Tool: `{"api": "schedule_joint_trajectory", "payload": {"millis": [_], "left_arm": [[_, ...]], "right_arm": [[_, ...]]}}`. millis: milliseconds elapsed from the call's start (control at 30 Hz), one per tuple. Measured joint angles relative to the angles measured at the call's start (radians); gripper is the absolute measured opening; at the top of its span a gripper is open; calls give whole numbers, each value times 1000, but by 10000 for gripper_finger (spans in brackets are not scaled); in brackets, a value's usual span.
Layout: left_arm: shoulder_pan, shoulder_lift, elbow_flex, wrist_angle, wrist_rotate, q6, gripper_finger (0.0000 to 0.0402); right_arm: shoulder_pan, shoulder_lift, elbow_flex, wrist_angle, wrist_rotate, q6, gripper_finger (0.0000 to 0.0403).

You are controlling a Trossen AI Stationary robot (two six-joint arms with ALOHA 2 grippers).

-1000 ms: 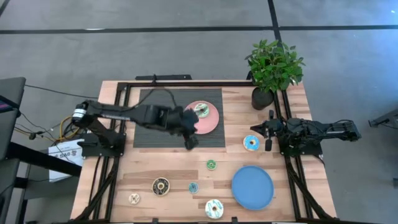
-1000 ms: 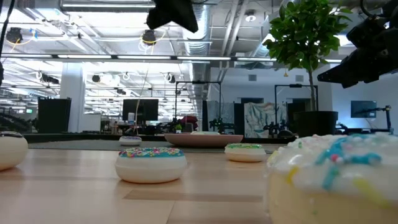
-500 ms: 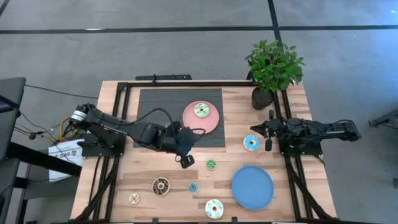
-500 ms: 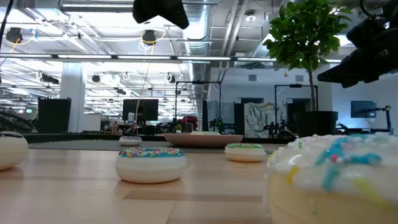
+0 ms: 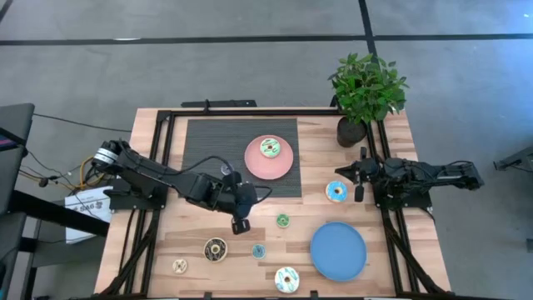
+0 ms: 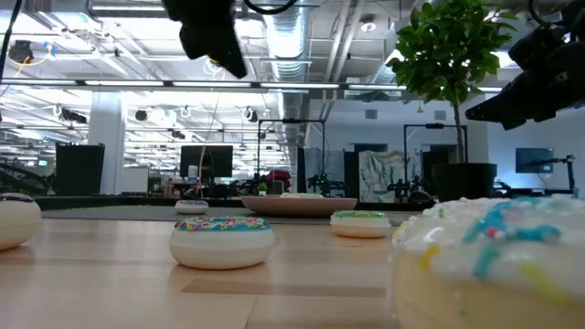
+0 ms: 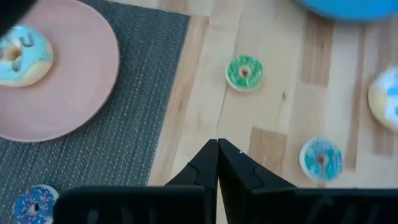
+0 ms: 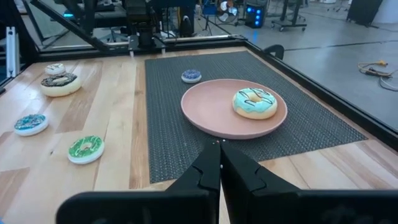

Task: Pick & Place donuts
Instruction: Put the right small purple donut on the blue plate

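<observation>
Several toy donuts lie on the table. A light-blue iced one (image 5: 269,148) rests on the pink plate (image 5: 283,167). A blue one (image 5: 336,192), a green one (image 5: 282,220), a chocolate one (image 5: 216,248), a small blue one (image 5: 259,251), a cream one (image 5: 179,266) and a white one (image 5: 286,279) sit on the wood. A small dark-blue one (image 7: 34,205) lies on the mat. My left gripper (image 5: 240,223) hangs shut and empty above the wood, left of the green donut (image 7: 244,72). My right gripper (image 5: 359,185) waits shut at the table's right side.
A dark ribbed mat (image 5: 208,142) lies under the pink plate at the far middle. A blue plate (image 5: 338,250) sits near right. A potted plant (image 5: 366,92) stands at the far right corner. Bare wood lies between the mat and the near donuts.
My left gripper has drawn away from the pink plate toward the table's near edge and slightly left, coming over the bare wood beside the green donut. The donut on the pink plate has stayed in place.
</observation>
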Motion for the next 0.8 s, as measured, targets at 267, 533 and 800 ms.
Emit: {"api": "schedule_joint_trajectory", "payload": {"millis": [267,533,800], "left_arm": [[18,-239,-287,220,1,9,0],[17,-580,-660,464,58,49,0],[29,-766,-817,418,41,120,0]], "right_arm": [[3,9,-4,45,21,117,0],[2,204,115,124,139,137,0],[2,581,471,-156,254,454,0]]}}
